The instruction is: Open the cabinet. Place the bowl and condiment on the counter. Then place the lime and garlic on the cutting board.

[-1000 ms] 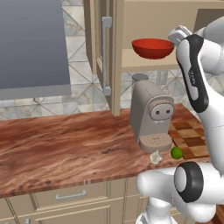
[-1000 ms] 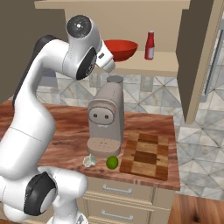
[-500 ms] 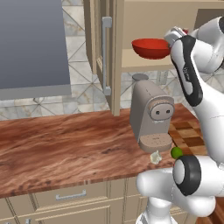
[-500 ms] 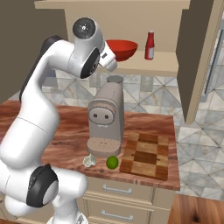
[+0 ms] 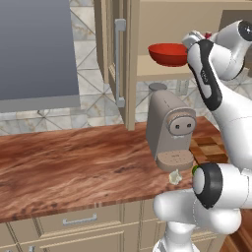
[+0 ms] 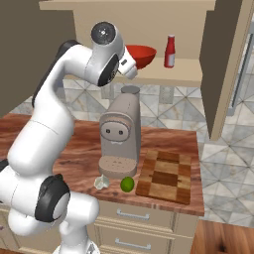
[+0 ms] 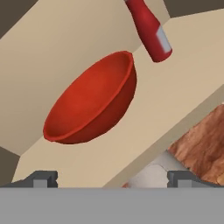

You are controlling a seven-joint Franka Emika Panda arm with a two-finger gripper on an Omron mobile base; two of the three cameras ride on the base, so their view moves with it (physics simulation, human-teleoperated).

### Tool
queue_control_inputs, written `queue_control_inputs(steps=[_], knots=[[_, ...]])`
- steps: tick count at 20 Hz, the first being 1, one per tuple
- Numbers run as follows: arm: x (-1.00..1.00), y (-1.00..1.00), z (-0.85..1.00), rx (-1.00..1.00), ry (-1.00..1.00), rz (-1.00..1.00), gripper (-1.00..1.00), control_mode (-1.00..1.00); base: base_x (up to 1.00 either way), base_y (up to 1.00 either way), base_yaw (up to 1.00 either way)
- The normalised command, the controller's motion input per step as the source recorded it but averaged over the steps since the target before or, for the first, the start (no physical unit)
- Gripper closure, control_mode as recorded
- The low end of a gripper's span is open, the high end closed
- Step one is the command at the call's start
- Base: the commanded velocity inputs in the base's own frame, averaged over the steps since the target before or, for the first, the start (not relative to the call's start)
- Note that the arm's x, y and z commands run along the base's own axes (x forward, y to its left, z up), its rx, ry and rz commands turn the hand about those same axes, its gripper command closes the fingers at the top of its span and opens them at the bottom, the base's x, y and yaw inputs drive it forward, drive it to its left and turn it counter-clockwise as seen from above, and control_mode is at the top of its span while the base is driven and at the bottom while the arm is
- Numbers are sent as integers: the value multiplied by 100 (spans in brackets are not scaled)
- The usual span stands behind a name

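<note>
Clearly the gripper (image 7: 111, 177), jaws spread wide and empty, faces the bowl (image 7: 94, 103) on the open cabinet (image 6: 188, 72) shelf; a careless reach could topple the condiment (image 6: 169, 51) just right of it, or shove the bowl farther back.

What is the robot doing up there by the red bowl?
The robot's open gripper is right in front of the red bowl on the shelf of the open cabinet, touching nothing. A ketchup bottle stands beside the bowl. Down on the counter, the lime and garlic wait near the cutting board.
</note>
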Motion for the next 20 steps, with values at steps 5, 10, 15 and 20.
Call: queue_control_inputs(steps=[5,10,15,20], knots=[[25,-11,0,0,0,0,-100,-100,0,0,0],[27,-5,0,0,1,0,-100,-100,0,0,0],[18,-2,-4,0,2,0,-100,-100,0,0,0],[13,-11,-4,0,1,0,-100,-100,0,0,0]])
